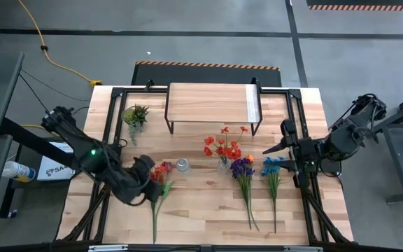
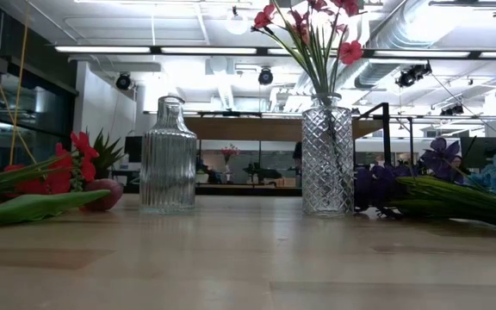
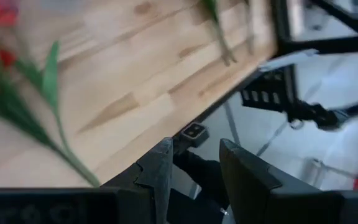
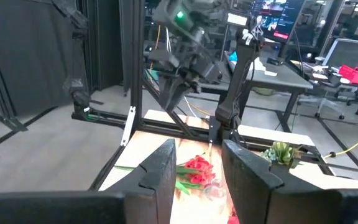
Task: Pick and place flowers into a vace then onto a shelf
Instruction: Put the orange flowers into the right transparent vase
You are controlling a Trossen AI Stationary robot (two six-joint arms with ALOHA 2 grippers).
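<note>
A cut-glass vase (image 2: 327, 157) stands mid-table with red flowers (image 1: 224, 145) in it. Left of it stands an empty ribbed glass vase (image 1: 182, 165). A red bunch (image 1: 162, 173) lies flat left of that, its stem toward the near edge. Purple flowers (image 1: 243, 169) and blue flowers (image 1: 272, 168) lie to the right. The shelf (image 1: 212, 103) stands at the far middle. My left gripper (image 1: 147, 183) hovers open beside the red bunch (image 3: 5, 87), nothing between its fingers. My right gripper (image 1: 275, 158) hangs partly open above the blue flowers, pointing toward the table's left.
A small green potted plant (image 1: 135, 115) stands at the far left, beside the shelf. Dark frame bars (image 1: 296, 112) run along the table's left and right sides. Bare wood lies along the near edge between the stems.
</note>
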